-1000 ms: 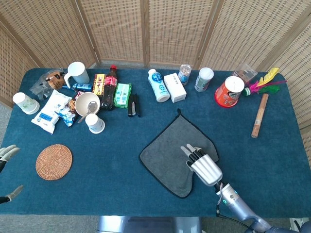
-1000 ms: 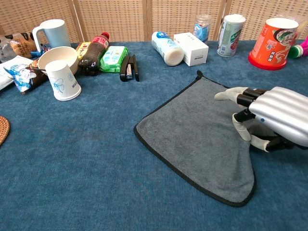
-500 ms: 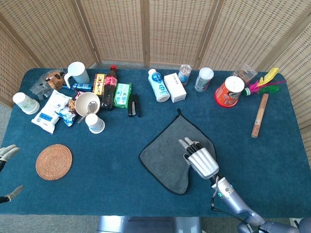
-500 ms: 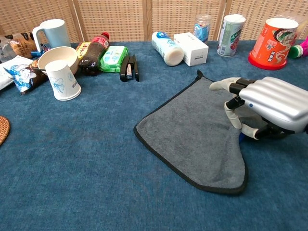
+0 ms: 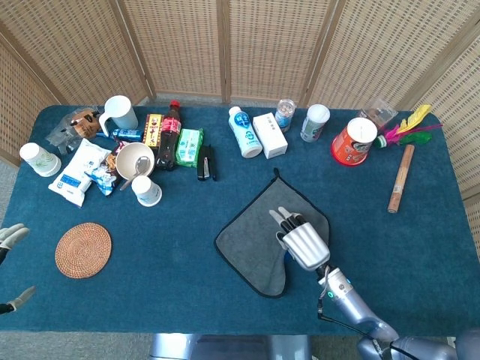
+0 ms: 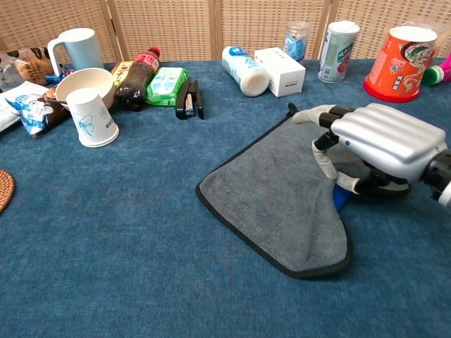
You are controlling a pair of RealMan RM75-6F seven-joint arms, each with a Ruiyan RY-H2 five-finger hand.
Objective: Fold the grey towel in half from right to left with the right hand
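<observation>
Grey towel (image 5: 259,236) (image 6: 278,190): lies near the middle of the blue tabletop (image 5: 172,255) (image 6: 127,232), set diagonally, its black-trimmed corner with a small loop pointing toward the far side. The right hand (image 5: 300,240) (image 6: 373,148) rests over the towel's right side, palm down, fingers (image 6: 320,115) extended toward the far left and curled slightly downward. The thumb is tucked beneath; in the chest view the right border of the cloth is gathered and raised under the palm, so the hand appears to hold that edge, though the grip itself is hidden.

The towel's left and near edges lie flat on the tabletop. Bare blue surface extends to the left of the towel as far as the woven coaster (image 5: 83,250), and along the near edge. Along the far side stand a white bottle (image 5: 244,132) (image 6: 244,70) and a white box (image 5: 270,135) (image 6: 280,70), just beyond the towel; a black stapler (image 5: 206,162) (image 6: 189,98) lies to the far left of it.

Compared with one second ago, the right hand has travelled leftward and the towel's right and near-right portion has drawn in beneath it, narrowing the visible cloth. The left hand (image 5: 11,238) shows only at the left frame border of the head view, fingers apart, holding nothing.
</observation>
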